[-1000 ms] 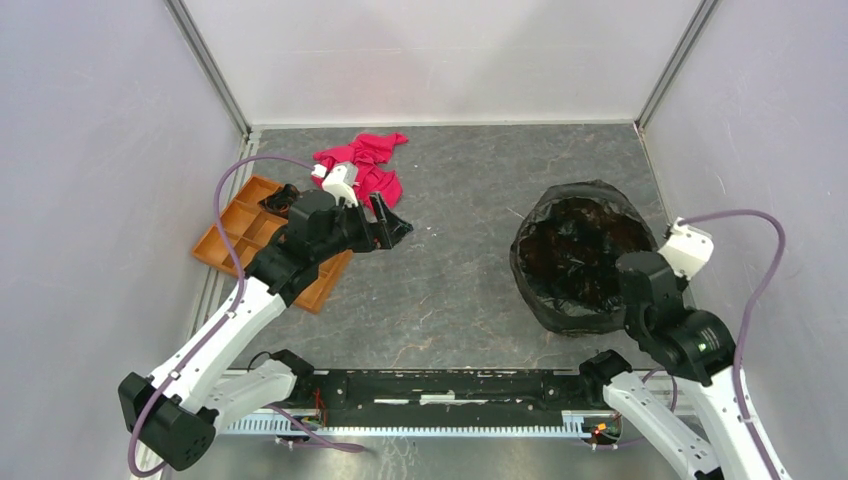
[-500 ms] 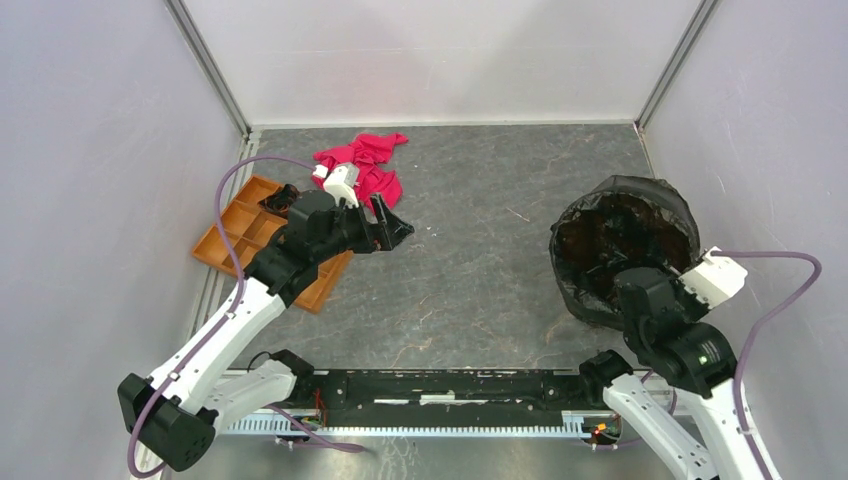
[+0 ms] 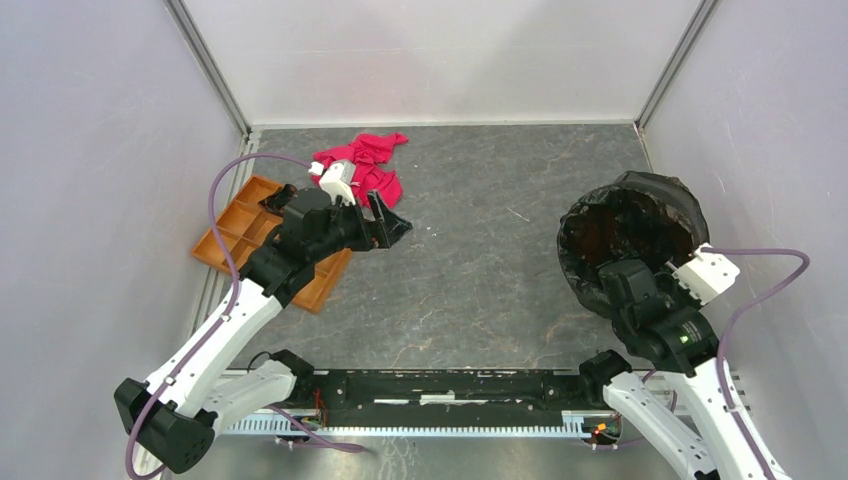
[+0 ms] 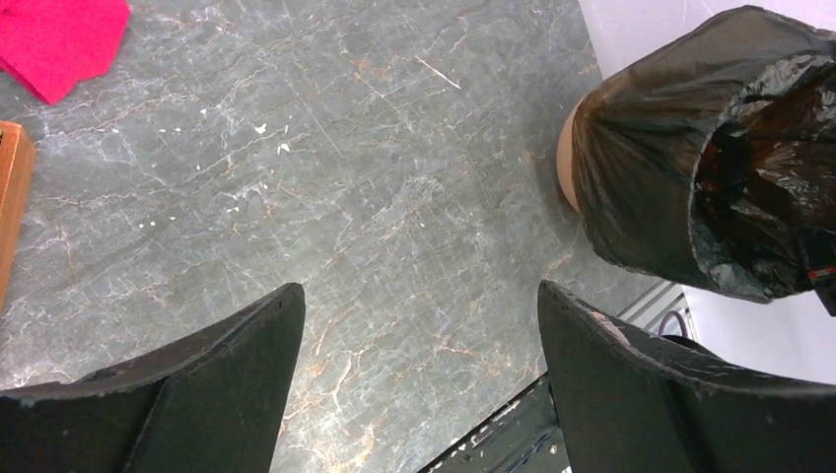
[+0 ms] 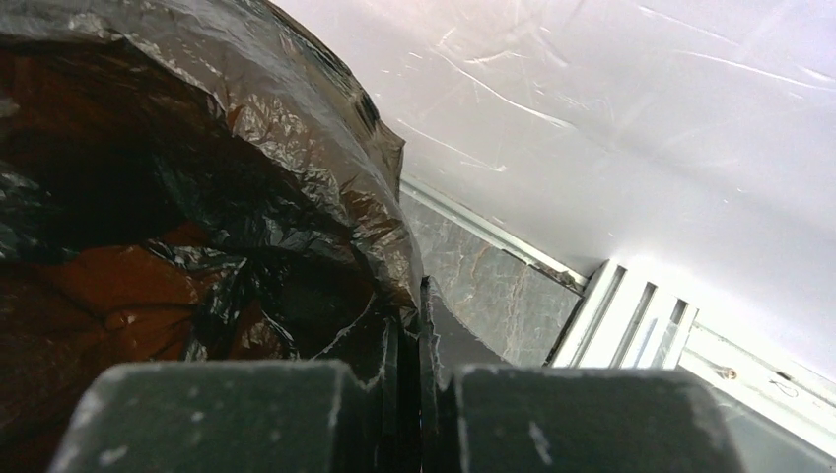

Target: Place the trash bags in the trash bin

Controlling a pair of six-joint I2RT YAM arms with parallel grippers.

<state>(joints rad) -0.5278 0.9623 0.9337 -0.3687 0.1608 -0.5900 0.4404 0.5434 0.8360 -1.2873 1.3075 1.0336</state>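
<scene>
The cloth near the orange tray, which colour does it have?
The cloth is plain pink-red; the top external view shows it best.

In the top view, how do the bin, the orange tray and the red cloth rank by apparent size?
Largest: the trash bin, covered by a black trash bag.
Then the orange tray, partly hidden by the left arm.
Smallest: the red cloth.
</scene>
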